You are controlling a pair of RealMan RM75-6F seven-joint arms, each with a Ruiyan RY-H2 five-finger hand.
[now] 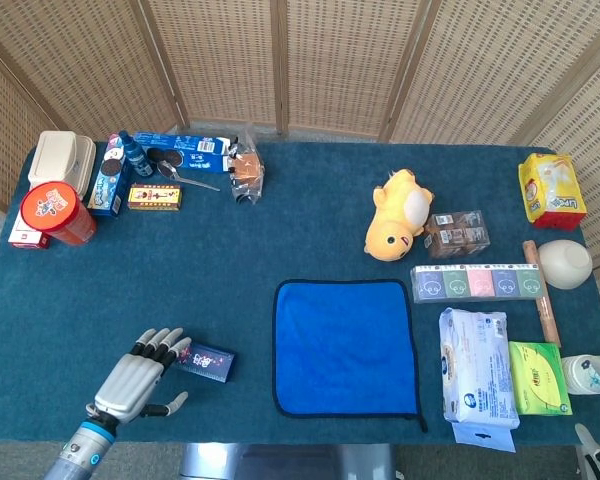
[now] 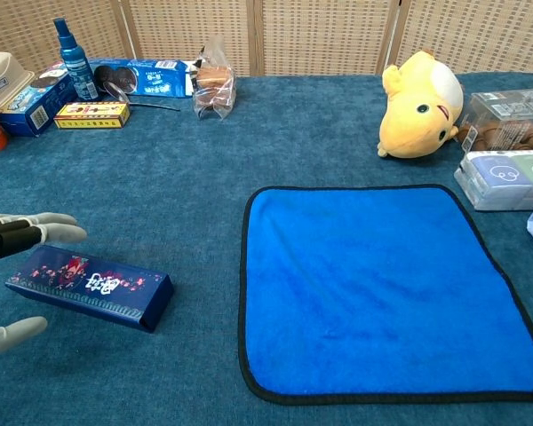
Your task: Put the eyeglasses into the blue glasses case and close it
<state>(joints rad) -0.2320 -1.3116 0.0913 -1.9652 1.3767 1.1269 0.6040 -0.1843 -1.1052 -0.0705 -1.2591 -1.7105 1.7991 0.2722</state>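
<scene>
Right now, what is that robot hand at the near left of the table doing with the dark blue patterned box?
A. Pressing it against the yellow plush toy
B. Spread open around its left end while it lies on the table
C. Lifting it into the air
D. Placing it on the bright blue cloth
B. The left hand has its fingers spread by the end of the dark blue patterned box, which lies flat on the table, away from the bright blue cloth.

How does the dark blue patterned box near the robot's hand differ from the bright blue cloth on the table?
The patterned box is narrow, raised and printed with pink marks; the blue cloth is wide, flat, plain, with a black edge. The box lies beside the left hand; the cloth lies apart. Both are blue and rest on the table.
</scene>
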